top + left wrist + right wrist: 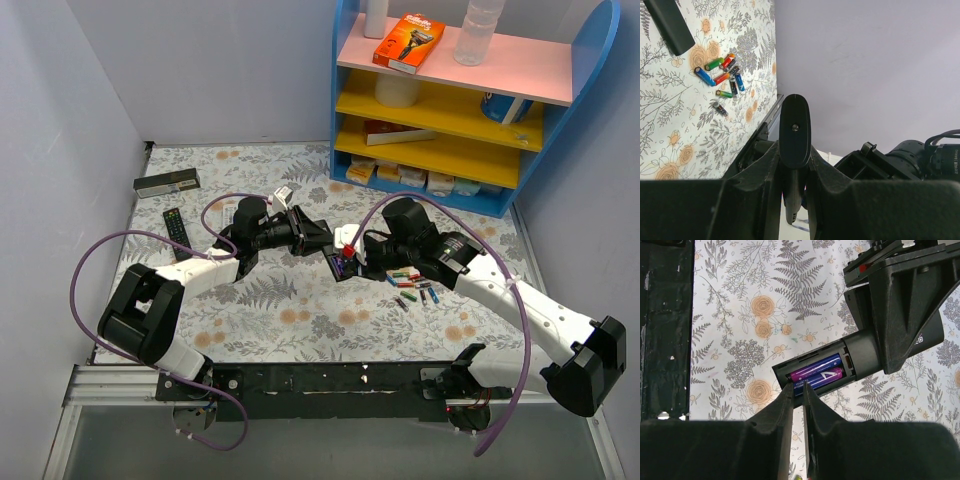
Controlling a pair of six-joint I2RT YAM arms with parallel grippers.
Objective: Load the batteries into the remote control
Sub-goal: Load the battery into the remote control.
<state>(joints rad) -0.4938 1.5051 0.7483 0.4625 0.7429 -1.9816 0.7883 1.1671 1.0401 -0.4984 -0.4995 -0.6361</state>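
**Two purple batteries sitting in the remote's open bay**

From above: shows the left pincer (324, 242) clamped on the remote control (338, 265), held between the two arms over the middle of the floral tabletop (300, 320). Puts the right pincer (352, 262) right against the remote's near end. Finds the loose batteries (412, 285) scattered on the tabletop just beside the right arm. Takes in a shorter black remote (176, 228) far off to the left, a dark box (167, 183) behind it, and a blue shelf unit (345, 100) at the back right.

From the left wrist: looks straight along the remote control, seen end-on as a slim black oval squeezed between both fingers (765, 175). Catches the loose batteries as a small cluster of red, green, blue and black wrappers, up in the left corner.

From the right wrist: looks down into the remote's open bay, with two purple batteries (817, 371) lying side by side inside. Brings the right fingers (785, 405) almost together, with only a thin slit between and nothing visible in it, tips touching the end of the nearer battery. Shows the left pincer's black body gripping the remote's other end, upper right.
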